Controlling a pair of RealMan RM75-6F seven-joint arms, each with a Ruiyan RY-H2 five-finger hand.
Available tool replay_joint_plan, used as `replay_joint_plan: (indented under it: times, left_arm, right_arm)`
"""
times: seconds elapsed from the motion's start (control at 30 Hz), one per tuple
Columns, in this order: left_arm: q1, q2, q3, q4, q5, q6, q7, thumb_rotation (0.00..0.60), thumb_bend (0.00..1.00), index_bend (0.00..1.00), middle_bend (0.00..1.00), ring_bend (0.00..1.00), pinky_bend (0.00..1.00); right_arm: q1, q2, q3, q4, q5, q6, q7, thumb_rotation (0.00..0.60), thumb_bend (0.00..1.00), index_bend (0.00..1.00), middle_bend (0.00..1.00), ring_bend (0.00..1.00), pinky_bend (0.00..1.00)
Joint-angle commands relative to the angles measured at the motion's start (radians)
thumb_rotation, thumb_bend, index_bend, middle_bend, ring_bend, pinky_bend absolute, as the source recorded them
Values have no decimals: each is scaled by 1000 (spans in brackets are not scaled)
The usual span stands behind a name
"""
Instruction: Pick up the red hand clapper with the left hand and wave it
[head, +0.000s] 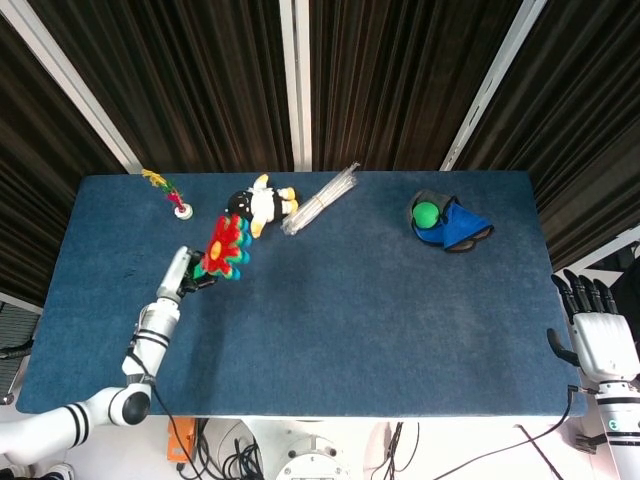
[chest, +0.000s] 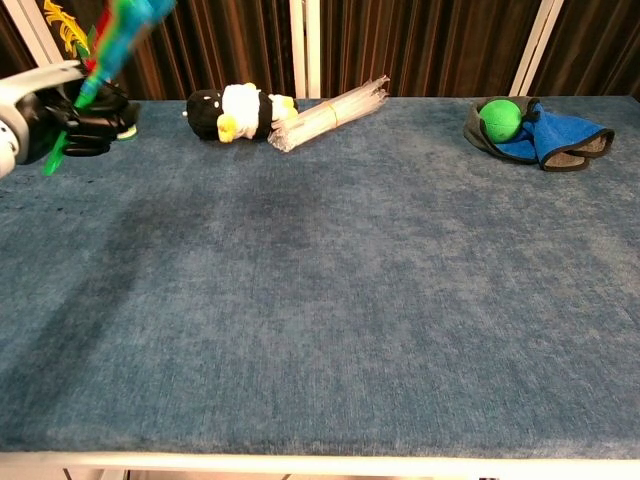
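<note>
left robot hand (head: 181, 276) grips flat plastic palm-shaped red hand clapper (head: 224, 249).

- left hand (head: 180, 277) grips handle of red hand clapper (head: 224, 245) — clapper raised, fanned toward penguin plush (head: 259, 206)
- right hand (head: 598, 335) off blue table (head: 380, 330), at its right edge, fingers apart, holding nothing
- straw bundle (head: 322, 198) just beside plush
- green ball (head: 427, 213) on blue cloth (head: 460, 226)
- feather shuttlecock (head: 171, 193) far-left
</note>
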Motion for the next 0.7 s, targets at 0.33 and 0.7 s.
replay_joint_plan:
  times: [0.33,0.7]
  left_arm:
    - [10,45,-15,-90,1,-40,123,600,606,1000,1000,1000,1000]
    - [-80,19,232,103,379,-37,606,600,608,1000,1000,1000,1000]
  right_arm:
    - [1,-1,0,-8,3,-2,-11,600,323,0,0,0,0]
    - [-2,-1,-1,0,3,1,3,600,324,0,0,0,0]
